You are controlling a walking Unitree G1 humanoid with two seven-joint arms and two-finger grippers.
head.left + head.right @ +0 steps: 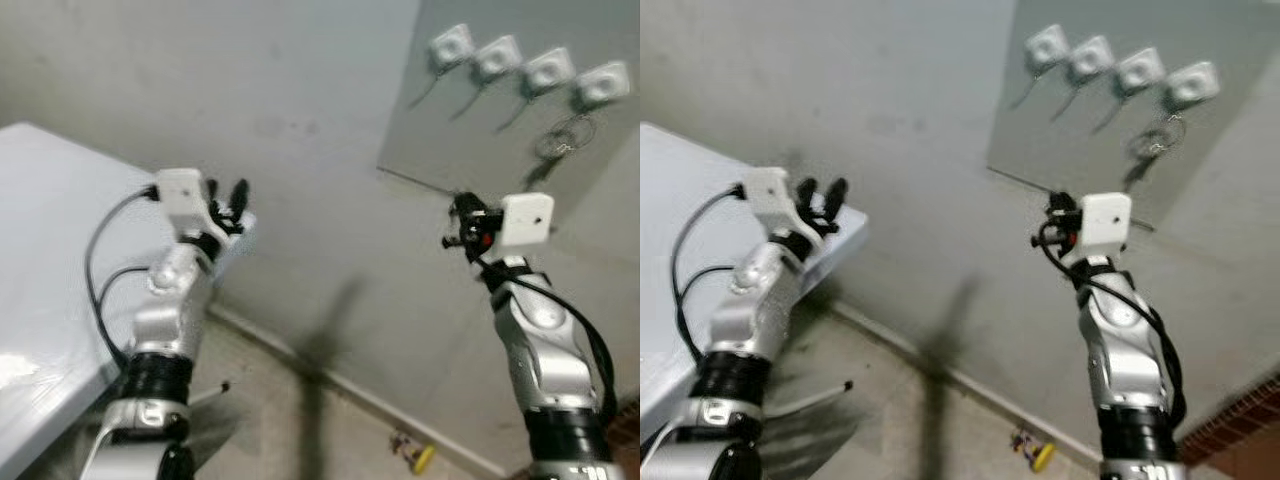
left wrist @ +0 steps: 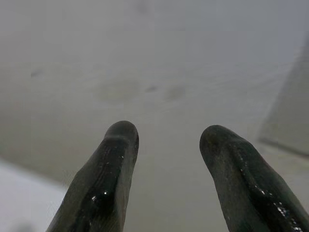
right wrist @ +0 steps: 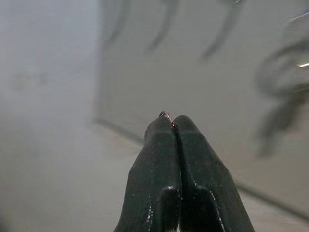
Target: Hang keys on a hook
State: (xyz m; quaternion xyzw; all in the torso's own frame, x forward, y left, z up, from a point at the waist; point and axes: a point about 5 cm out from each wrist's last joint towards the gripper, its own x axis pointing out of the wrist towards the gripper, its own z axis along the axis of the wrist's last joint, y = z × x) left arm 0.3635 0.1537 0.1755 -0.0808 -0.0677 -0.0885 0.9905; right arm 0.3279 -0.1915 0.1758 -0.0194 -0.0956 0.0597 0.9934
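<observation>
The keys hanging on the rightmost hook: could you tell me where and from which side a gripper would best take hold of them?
Probably at the lower loop of the keys, which hang free below the rightmost hook on the grey board. Come straight at the board from the front and slightly below, so the fingers close across the ring and can lift it up off the hook. The blur hides finer detail.

White flat-topped desk (image 1: 40,300), left edge of frame. Plain grey wall (image 1: 300,130), centre. Small yellow-and-red object (image 1: 415,455) on the concrete floor (image 1: 270,410), lower centre, blurred.
</observation>
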